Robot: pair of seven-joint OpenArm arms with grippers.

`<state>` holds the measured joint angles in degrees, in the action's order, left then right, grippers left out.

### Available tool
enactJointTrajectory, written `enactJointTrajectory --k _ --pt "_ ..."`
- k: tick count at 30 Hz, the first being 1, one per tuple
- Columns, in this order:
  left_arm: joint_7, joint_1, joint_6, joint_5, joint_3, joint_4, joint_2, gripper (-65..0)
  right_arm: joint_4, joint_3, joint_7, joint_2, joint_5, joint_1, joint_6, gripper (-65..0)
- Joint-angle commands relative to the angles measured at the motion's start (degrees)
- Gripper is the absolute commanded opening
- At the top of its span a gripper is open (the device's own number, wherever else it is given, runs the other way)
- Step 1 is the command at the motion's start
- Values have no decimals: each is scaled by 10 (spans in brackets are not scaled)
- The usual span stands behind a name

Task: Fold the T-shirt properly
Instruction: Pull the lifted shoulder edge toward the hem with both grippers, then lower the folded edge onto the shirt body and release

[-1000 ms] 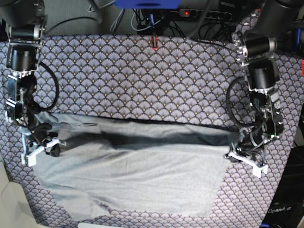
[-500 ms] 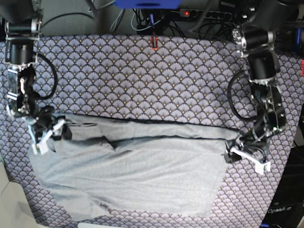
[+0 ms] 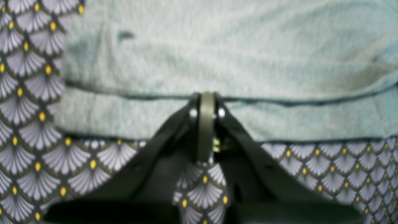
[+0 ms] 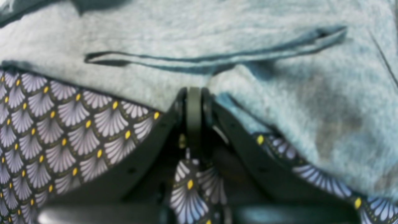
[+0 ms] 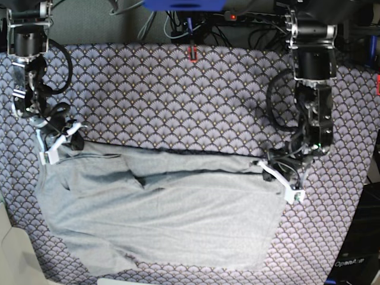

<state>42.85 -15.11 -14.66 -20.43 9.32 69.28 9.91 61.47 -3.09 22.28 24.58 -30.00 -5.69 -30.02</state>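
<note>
**Both grippers at the far edge of the shirt, first fold laid**

Near edge: the T-shirt (image 5: 160, 208) lies spread on the tablecloth (image 5: 178, 101), its near hem ragged, one lower corner rumpled. Mid-cloth, a crease and a dark-edged fold line run across.

Far edge: left gripper (image 3: 205, 102) jaws pressed together at the shirt's dark-edged hem, clenched tight; whether cloth is pinched between them, cannot tell. Right gripper (image 4: 194, 93) likewise closed at the fabric's border, a sleeve opening just beyond; hold on cloth unclear.

Judgement: the far part looks doubled over, so the first fold is being set down or adjusted. Next move calls for flattening the crease, then regrasping for a second fold.

Surface: purple fan-patterned cloth, covering the table. Beyond it: cables (image 5: 178, 18) and a power strip (image 5: 237, 16).
</note>
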Motion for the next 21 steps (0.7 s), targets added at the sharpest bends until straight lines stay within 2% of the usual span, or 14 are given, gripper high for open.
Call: enactJointTrajectory --k 1,2,6,10,14,21 --pt "-12 -19 -1 2 3 -3 4 -650 10 -4 -7 10 -6 -9 -4 -650" --pt "-12 -29 3 13 3 -15 3 -650 10 -4 -5 10 -6 -9 -4 -650" --pt "-24 -56 60 45 4 -75 -8 -650 10 -4 -3 10 -6 -8 -5 -650" --pt "-60 -57 68 51 1 -97 -13 -650 10 -4 -3 10 -6 4 -5 -650" --pt "-62 -78 69 51 0 -144 -20 -650 12 1 -3 10 -6 6 -6 -650" --pt "-64 -99 69 52 0 -198 -19 -650 147 62 3 13 -5 29 -7 -650"
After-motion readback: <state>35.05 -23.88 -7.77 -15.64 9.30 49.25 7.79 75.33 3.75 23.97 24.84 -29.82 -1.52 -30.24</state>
